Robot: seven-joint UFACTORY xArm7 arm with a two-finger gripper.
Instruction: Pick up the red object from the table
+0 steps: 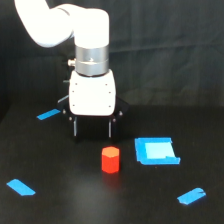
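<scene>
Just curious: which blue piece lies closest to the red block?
The blue square patch, just to the exterior view's right of the red object; the three blue strips lie farther off.

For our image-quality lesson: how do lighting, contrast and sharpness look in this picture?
Exterior view: soft overall, edges slightly blurred; the white gripper body is bright, near overexposed; its dark fingers merge into the black table; the red object and blue square patch stand out strongly.

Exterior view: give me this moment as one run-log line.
gripper: open, above table | small red-orange hexagonal block: upright on table, ungrasped, nearer camera than fingers | blue square patch: beside block, exterior view's right
</scene>
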